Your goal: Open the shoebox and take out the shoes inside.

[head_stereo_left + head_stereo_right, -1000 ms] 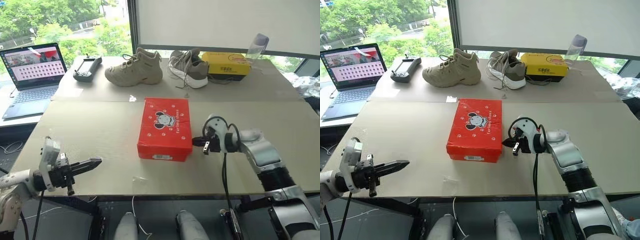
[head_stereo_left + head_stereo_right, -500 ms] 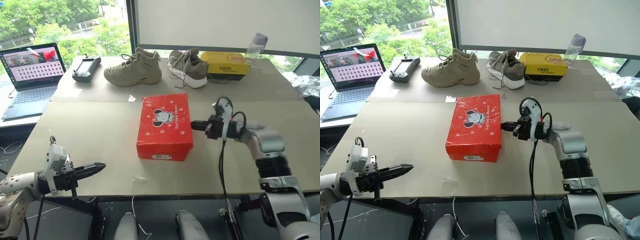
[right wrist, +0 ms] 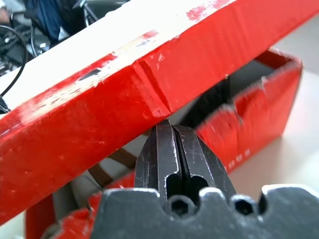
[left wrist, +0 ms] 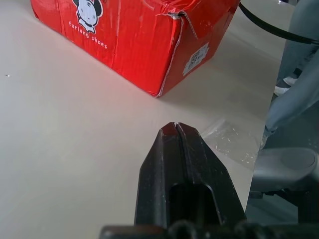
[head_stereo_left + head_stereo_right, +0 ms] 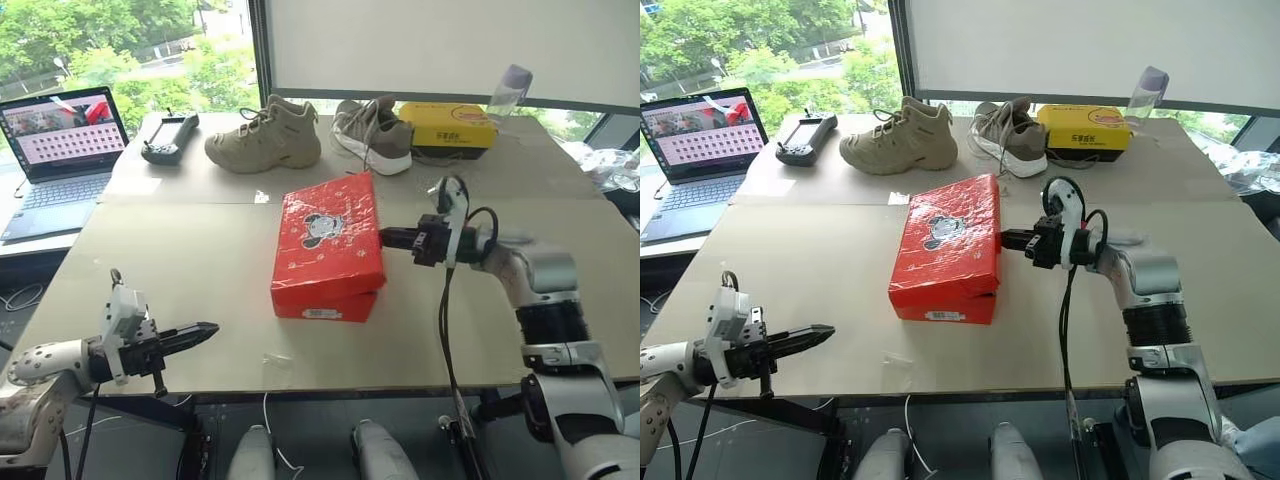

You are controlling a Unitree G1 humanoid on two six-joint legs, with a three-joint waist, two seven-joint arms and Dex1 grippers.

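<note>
The red shoebox (image 5: 328, 245) sits mid-table with its lid (image 3: 149, 74) tilted, the right edge raised off the base. My right gripper (image 5: 384, 237) is shut, its fingertips (image 3: 167, 130) pressed up under that raised lid edge. Below them the gap shows the base's red wall (image 3: 259, 119) and a dim interior. The shoes are partly visible inside. My left gripper (image 5: 210, 329) is shut on nothing and hovers low over the table's front left, well apart from the box. In the left wrist view it points toward the box's labelled corner (image 4: 134, 35).
At the back stand a beige high-top sneaker (image 5: 265, 135), a grey-and-white sneaker (image 5: 372, 135), a yellow box (image 5: 447, 127) and a bottle (image 5: 508, 90). A controller (image 5: 168, 137) and a laptop (image 5: 60, 140) are far left. A clear plastic scrap (image 5: 280, 357) lies near the front edge.
My right gripper rose and moved in toward the box's right side, and the lid's right edge lifted with it. The left gripper moved slightly right, toward the box.
</note>
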